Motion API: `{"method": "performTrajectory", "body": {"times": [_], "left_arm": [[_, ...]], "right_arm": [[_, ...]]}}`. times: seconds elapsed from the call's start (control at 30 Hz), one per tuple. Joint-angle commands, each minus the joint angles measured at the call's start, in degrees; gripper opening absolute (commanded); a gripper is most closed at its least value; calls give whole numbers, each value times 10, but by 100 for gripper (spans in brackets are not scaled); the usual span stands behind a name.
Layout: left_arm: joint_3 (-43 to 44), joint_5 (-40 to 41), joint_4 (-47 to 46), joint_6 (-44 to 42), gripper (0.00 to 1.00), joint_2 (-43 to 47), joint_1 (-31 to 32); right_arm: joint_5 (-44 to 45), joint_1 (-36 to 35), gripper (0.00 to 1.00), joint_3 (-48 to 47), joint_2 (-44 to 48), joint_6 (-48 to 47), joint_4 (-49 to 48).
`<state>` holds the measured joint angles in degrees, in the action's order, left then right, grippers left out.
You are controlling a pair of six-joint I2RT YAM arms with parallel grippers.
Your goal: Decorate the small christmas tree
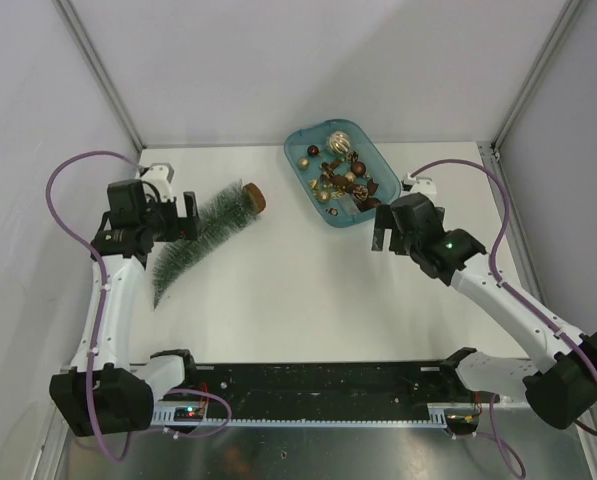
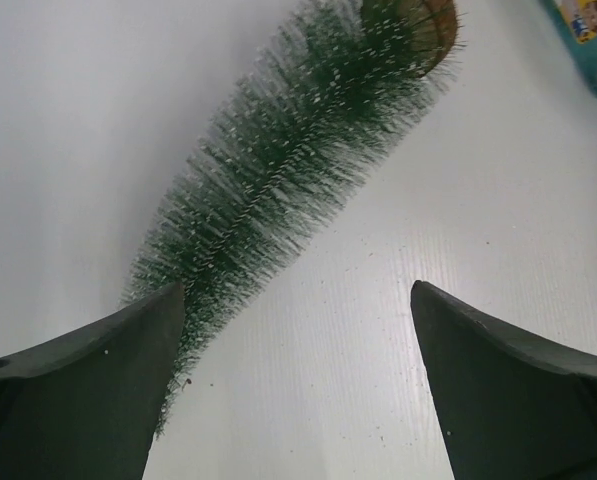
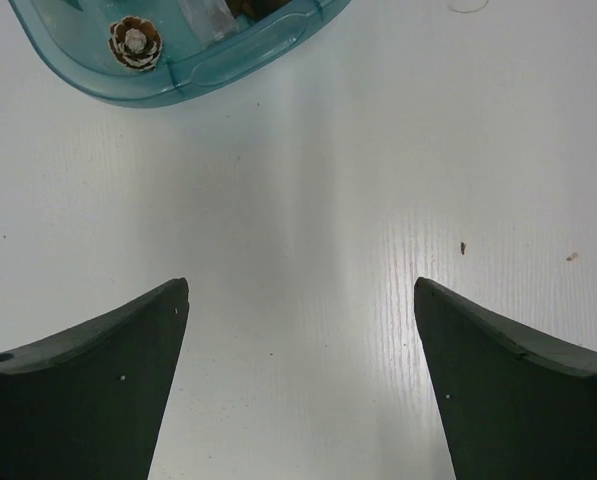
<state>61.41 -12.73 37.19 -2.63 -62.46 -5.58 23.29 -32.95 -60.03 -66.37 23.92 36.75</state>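
Left wrist view shows my left gripper [image 2: 298,288] spread wide, gripping nothing. One small christmas tree [image 2: 278,170] lies on its side at upper centre, its tip hidden behind the frame-left finger [image 2: 78,380] and its base [image 2: 433,30] cut off at the top edge. My right gripper [image 3: 300,282] is equally wide over the table [image 3: 308,180]. One teal tray [image 3: 228,62], cropped at upper left, holds a pine cone [image 3: 135,42]. Its other ornaments [image 1: 338,172] are too jumbled to count.

Wooden base [image 2: 438,25] of the small christmas tree [image 2: 278,190] and teal tray [image 3: 208,72], partly beyond top edges.
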Motion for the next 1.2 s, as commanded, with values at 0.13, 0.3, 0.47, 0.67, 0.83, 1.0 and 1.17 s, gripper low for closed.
{"method": "performTrajectory", "body": {"times": [0.13, 0.3, 0.47, 0.67, 0.83, 1.0, 1.17], "left_arm": [[-38, -13, -8, -17, 100, -5, -57], [-92, -3, -31, -56, 100, -19, -95], [-146, 5, -60, -107, 100, -13, -117], [-201, 27, -110, -134, 100, -6, -120], [-204, 32, -136, -140, 97, -17, -121], [-198, 31, -157, -152, 57, -28, -120], [-191, 39, -177, -155, 43, -50, -120]], "right_arm": [[-7, -24, 99, -24, 11, -10, 10], [15, -44, 99, -24, 9, -6, 15], [26, -64, 99, -21, 8, -1, 12], [29, -88, 98, -5, 9, 12, -1], [30, -104, 96, 13, 13, 23, -10], [31, -115, 95, 28, 24, 32, -21], [27, -120, 94, 45, 41, 38, -36]]}}
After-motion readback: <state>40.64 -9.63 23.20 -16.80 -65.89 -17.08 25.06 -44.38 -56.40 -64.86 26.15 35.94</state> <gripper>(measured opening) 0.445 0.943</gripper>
